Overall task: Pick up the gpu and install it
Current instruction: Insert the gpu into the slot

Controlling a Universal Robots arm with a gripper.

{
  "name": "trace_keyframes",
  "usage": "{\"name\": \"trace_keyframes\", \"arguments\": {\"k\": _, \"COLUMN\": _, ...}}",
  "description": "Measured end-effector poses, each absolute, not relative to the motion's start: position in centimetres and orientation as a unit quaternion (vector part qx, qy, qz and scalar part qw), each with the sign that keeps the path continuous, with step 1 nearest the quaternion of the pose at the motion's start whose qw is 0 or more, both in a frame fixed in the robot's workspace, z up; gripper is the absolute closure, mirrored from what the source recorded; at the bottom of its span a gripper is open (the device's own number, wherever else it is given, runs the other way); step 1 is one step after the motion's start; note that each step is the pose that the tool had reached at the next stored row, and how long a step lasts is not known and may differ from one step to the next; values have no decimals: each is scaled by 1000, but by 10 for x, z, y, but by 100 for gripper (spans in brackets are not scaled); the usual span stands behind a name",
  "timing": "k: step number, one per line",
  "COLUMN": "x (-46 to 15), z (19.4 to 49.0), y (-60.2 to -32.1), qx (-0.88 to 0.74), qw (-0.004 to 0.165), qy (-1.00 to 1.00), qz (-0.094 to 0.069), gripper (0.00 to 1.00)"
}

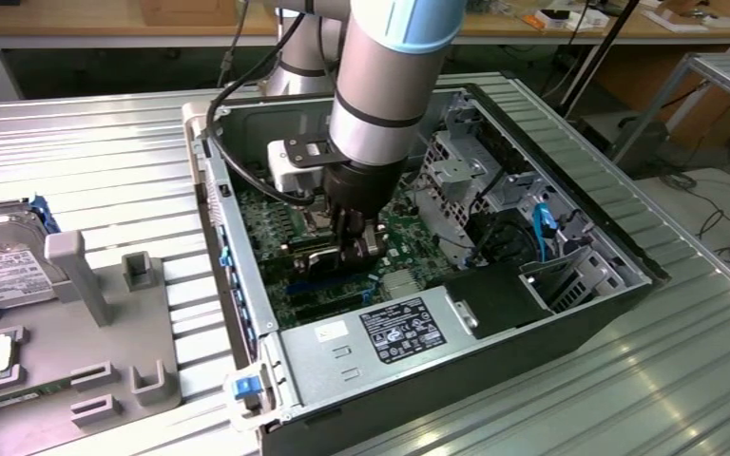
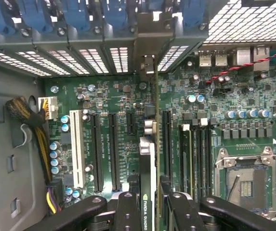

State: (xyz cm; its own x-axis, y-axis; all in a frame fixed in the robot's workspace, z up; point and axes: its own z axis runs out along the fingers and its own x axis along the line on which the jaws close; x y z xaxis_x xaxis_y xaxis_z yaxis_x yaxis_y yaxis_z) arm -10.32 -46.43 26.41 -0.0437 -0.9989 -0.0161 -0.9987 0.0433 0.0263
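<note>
The gpu (image 2: 147,161) stands edge-on over the motherboard (image 2: 104,91) (inside the case (image 1: 530,342)).

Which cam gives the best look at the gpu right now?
Wrist view. It shows the gpu edge-on, held in the gripper over the motherboard slots, with its Nvidia label showing. In the exterior view the arm and gripper hide most of it inside the case.

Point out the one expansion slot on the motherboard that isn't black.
The white slot, the long one ending the row, next to the yellow cable bundle. The other slots are black.
</note>
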Motion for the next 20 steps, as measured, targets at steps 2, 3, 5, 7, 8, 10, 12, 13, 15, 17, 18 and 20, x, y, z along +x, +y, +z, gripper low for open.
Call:
{"name": "trace_keyframes", "arguments": {"k": 2, "x": -103, "z": 264, "y": -464, "qx": 691, "qw": 5, "qy": -722, "qz": -13, "gripper": 73}}
{"name": "trace_keyframes", "arguments": {"k": 3, "x": -103, "z": 264, "y": -464, "qx": 691, "qw": 6, "qy": -722, "qz": -12, "gripper": 73}}
{"name": "trace_keyframes", "arguments": {"k": 5, "x": -103, "z": 264, "y": -464, "qx": 691, "qw": 6, "qy": -722, "qz": -12, "gripper": 73}}
{"name": "trace_keyframes", "arguments": {"k": 7, "x": -103, "z": 261, "y": -464, "qx": 691, "qw": 6, "qy": -722, "qz": -11, "gripper": 73}}
{"name": "trace_keyframes", "arguments": {"k": 8, "x": -103, "z": 260, "y": -464, "qx": 691, "qw": 7, "qy": -722, "qz": -11, "gripper": 73}}
{"name": "trace_keyframes", "arguments": {"k": 10, "x": -103, "z": 260, "y": -464, "qx": 691, "qw": 7, "qy": -722, "qz": -11, "gripper": 73}}
{"name": "trace_keyframes", "arguments": {"k": 12, "x": -103, "z": 259, "y": -464, "qx": 691, "qw": 7, "qy": -722, "qz": -11, "gripper": 73}}
{"name": "trace_keyframes", "arguments": {"k": 13, "x": -103, "z": 259, "y": -464, "qx": 691, "qw": 6, "qy": -722, "qz": -11, "gripper": 73}}
{"name": "trace_keyframes", "arguments": {"k": 15, "x": -103, "z": 259, "y": -464, "qx": 691, "qw": 7, "qy": -722, "qz": -11, "gripper": 73}}
{"name": "trace_keyframes", "arguments": {"k": 17, "x": -103, "z": 258, "y": -464, "qx": 691, "qw": 6, "qy": -722, "qz": -11, "gripper": 73}}
{"name": "trace_keyframes", "arguments": {"k": 18, "x": -104, "z": 258, "y": -464, "qx": 691, "qw": 6, "qy": -722, "qz": -11, "gripper": 73}}
{"name": "trace_keyframes", "arguments": {"k": 20, "x": -104, "z": 258, "y": -462, "qx": 691, "qw": 7, "qy": -722, "qz": -11, "gripper": 73}}
